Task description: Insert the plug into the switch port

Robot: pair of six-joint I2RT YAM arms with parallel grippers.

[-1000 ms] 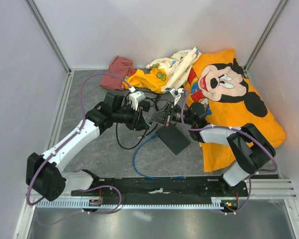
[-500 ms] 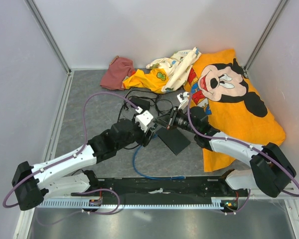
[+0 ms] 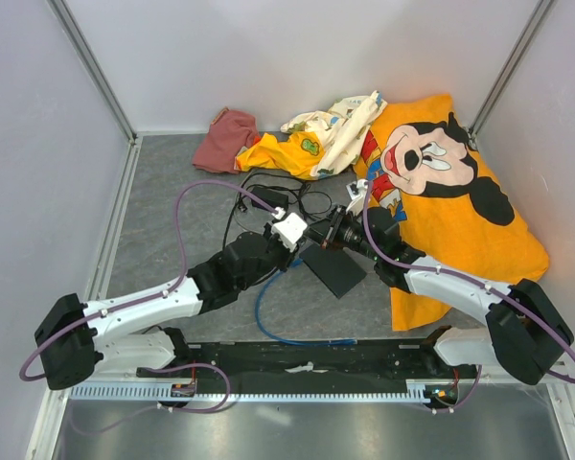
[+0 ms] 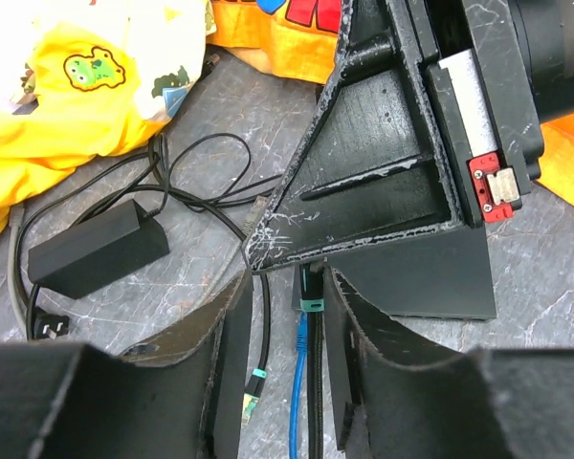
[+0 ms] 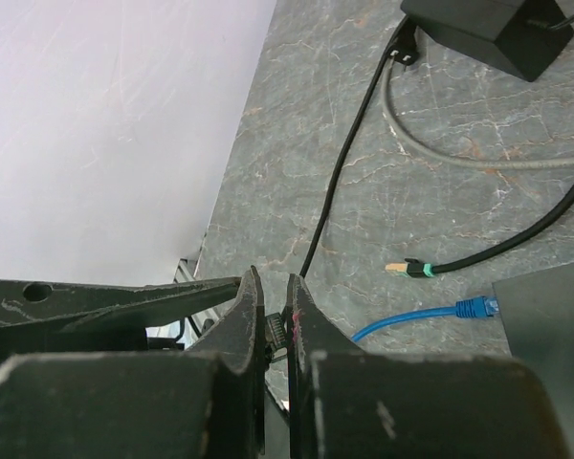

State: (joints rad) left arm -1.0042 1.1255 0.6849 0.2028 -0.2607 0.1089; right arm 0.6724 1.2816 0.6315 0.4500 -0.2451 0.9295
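Left arm has edged closer to the switch [image 3: 333,269] since the earlier frame. Its left gripper [image 4: 287,295] is released, straddling the black cable [image 4: 299,382], probably to steer it. The right gripper [image 5: 271,282] is clenched, contents unclear. The plug [image 5: 476,307] is up in the air at the grippers, not visibly seated.

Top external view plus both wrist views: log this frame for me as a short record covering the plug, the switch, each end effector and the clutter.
plug: up in the air at the grippers, above the table; not seated
switch: flat black box, mid-table, between the two arms
left end effector: open, straddling the plug without gripping it
right end effector: nearly closed, only a thin slit left
clutter: black power adapter; orange printed cloth at the back right
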